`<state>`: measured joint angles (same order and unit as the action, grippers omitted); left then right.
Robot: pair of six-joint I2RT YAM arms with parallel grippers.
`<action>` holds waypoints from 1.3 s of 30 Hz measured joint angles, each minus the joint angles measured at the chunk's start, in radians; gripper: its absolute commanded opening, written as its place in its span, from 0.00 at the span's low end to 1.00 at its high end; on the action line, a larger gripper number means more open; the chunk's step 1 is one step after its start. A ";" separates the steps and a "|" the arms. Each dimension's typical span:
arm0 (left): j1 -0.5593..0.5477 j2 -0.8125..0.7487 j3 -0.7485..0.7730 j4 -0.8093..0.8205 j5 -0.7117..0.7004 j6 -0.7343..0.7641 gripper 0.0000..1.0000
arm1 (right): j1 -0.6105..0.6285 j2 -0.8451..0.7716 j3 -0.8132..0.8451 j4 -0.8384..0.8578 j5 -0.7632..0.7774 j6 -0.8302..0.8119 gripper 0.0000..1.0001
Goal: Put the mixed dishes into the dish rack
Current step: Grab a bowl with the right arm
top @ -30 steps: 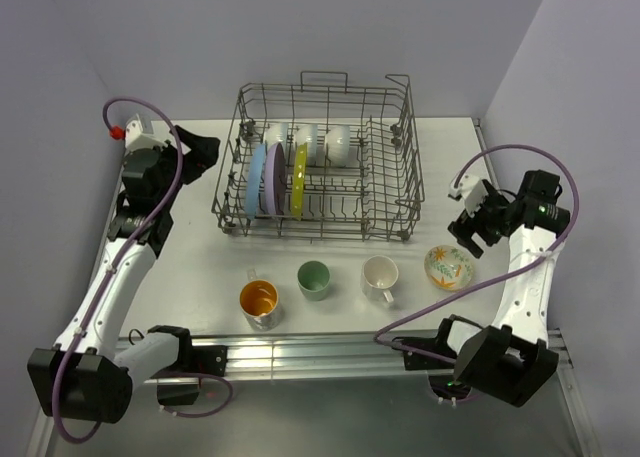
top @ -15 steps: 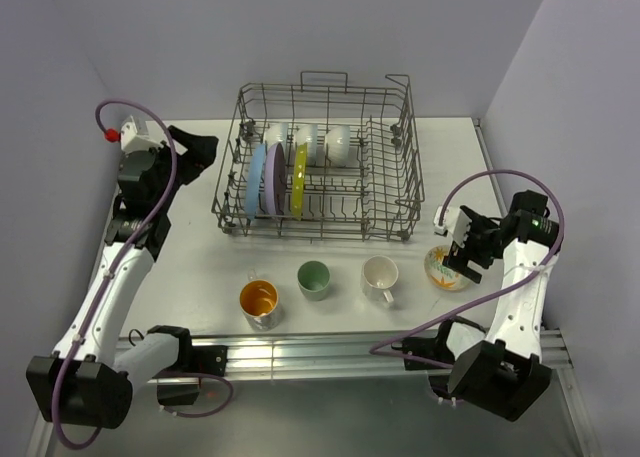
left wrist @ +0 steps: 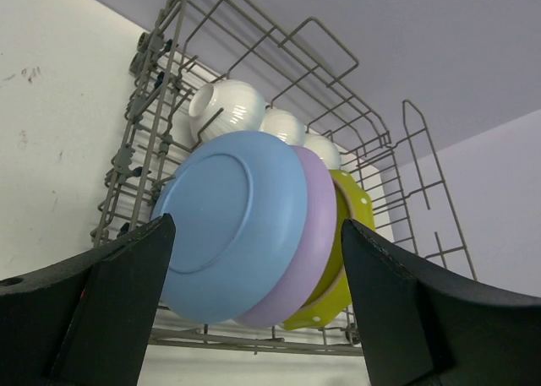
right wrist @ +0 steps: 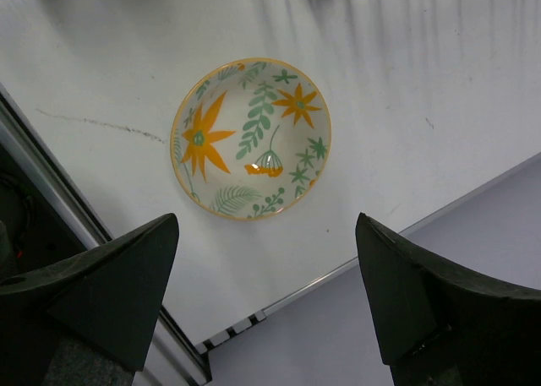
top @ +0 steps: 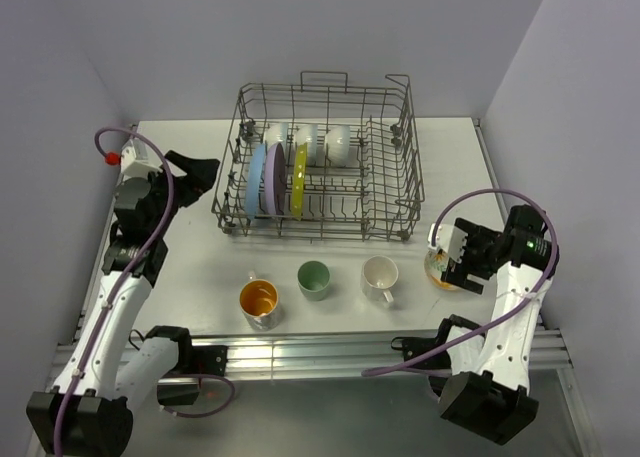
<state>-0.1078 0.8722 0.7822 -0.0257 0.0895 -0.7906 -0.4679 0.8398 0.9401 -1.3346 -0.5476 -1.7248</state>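
The floral bowl sits by the table's right edge beneath the right claw, wide open and empty; a finger striking its rim could flip it or push it off.

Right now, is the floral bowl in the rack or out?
Out: the floral bowl sits upright on the table, outside the dish rack, under the open right gripper.

3 cups before dish rack
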 measured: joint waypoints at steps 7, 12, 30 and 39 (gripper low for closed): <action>0.000 -0.059 0.001 -0.013 0.017 0.003 0.87 | 0.002 -0.031 -0.031 0.001 0.014 0.030 0.91; 0.001 -0.041 0.016 -0.048 0.037 0.003 0.87 | 0.005 -0.060 -0.074 -0.003 0.025 0.057 0.91; 0.002 -0.022 0.038 -0.068 0.052 0.003 0.87 | 0.005 -0.057 -0.100 -0.003 0.078 0.059 0.90; 0.002 -0.019 0.038 -0.069 0.053 0.008 0.86 | 0.005 -0.144 -0.190 -0.008 0.145 0.050 0.89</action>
<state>-0.1059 0.8532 0.8204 -0.0948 0.1421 -0.7822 -0.4625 0.6960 0.7502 -1.3422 -0.4023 -1.6745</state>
